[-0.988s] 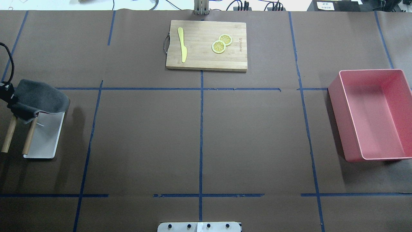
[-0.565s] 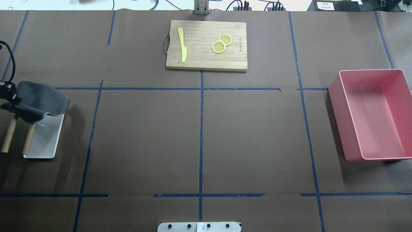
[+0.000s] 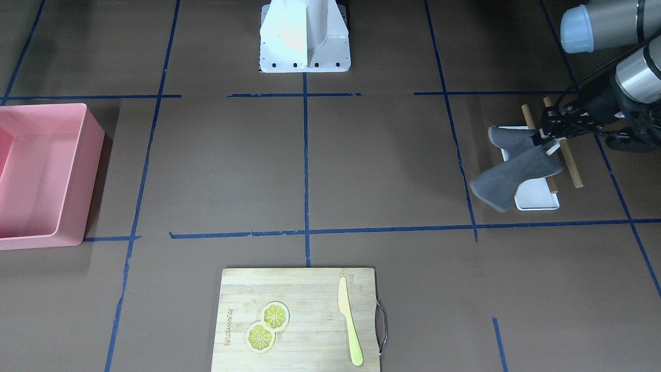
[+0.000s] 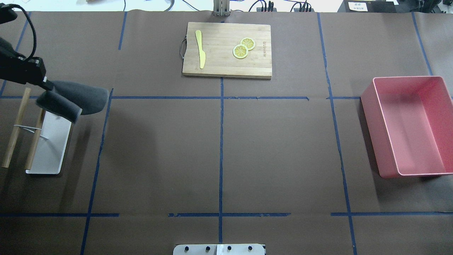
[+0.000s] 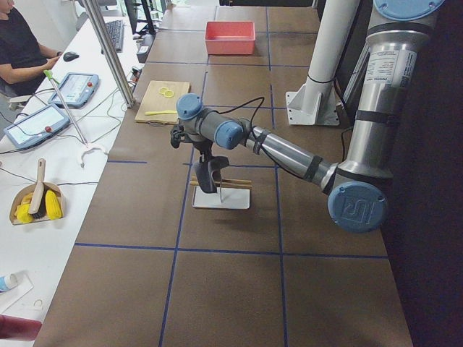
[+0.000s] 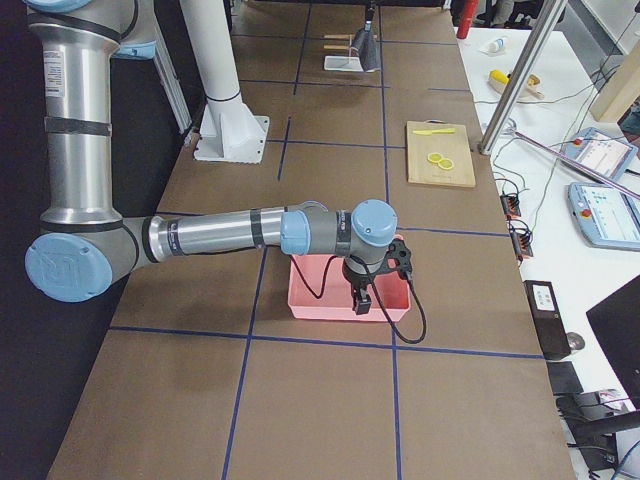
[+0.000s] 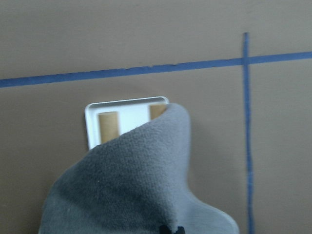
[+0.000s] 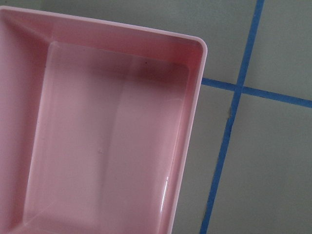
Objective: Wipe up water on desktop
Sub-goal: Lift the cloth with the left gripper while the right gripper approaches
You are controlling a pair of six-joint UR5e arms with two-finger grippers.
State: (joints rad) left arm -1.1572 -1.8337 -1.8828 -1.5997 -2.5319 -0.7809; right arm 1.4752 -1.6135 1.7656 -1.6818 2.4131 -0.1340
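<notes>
Desktop, brown and crossed with blue tape, filled every view, and you could make out no puddle on it in any of them, so I cannot say where the wiping belonged. At the right edge of the overhead view sat the pink bin. The right gripper hung over it, seen from outside only in the right-side view and too small to tell whether its fingers were spread or pressed together; its own wrist camera gave you the bin's interior but no fingers. At top centre lay the cutting board with a yellow knife and two lemon slices, well apart from the work. At the left edge stood the white tray with its two wooden rods, apparently a rack for the grey cloth. The left gripper pinched that cloth by one edge above the tray's upper end, so it drooped in folds; I judge it was held up for carrying to the wet spot. The left-side view showed you the cloth dangling below the gripper, which the overhead view flattened. The left wrist view showed mostly fabric hiding half the tray.
</notes>
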